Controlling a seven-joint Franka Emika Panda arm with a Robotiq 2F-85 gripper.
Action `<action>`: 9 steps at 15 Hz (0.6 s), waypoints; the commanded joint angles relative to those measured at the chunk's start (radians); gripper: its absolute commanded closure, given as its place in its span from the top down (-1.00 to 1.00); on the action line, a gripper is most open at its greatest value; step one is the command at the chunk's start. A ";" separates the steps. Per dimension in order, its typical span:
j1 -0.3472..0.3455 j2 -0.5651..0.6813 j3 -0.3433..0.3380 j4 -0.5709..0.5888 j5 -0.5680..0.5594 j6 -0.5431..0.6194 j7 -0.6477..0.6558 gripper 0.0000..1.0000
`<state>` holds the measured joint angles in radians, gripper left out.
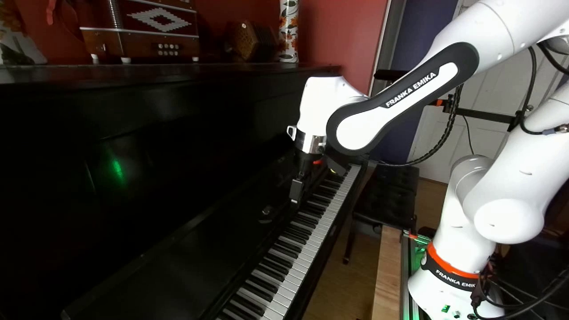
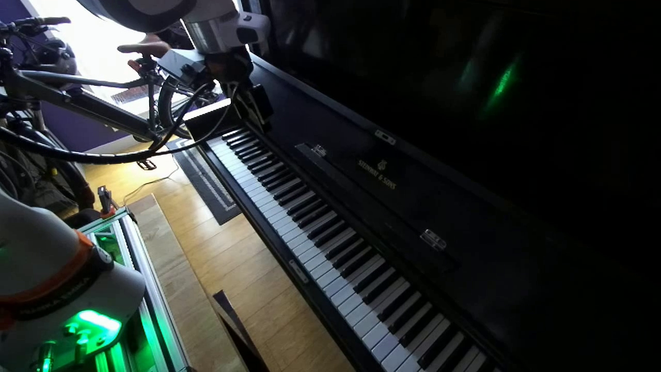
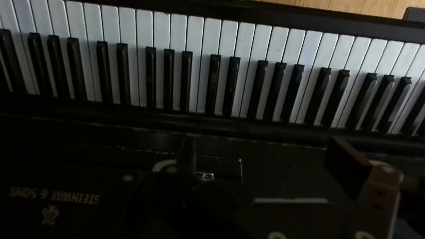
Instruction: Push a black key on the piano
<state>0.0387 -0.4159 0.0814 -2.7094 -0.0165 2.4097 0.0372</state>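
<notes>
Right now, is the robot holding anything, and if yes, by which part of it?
Nothing is held: in the wrist view, the jaws stand apart, and only the piano shows between them.

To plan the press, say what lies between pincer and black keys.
The wrist view shows a dark strip of the piano between pincer and black keys.

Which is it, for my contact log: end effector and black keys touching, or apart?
Apart: the wrist view shows a dark strip between end effector and black keys.
</notes>
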 commanded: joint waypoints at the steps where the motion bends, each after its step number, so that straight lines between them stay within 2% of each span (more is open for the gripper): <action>1: -0.014 -0.135 -0.028 -0.017 -0.005 -0.142 -0.003 1.00; 5: -0.016 -0.239 -0.073 -0.014 0.012 -0.268 -0.038 1.00; 7: -0.032 -0.291 -0.092 -0.022 -0.001 -0.274 -0.046 1.00; 8: -0.021 -0.222 -0.071 0.003 0.003 -0.246 -0.025 1.00; 9: -0.026 -0.242 -0.079 0.003 0.004 -0.254 -0.029 1.00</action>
<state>0.0158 -0.6588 -0.0015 -2.7082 -0.0157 2.1578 0.0099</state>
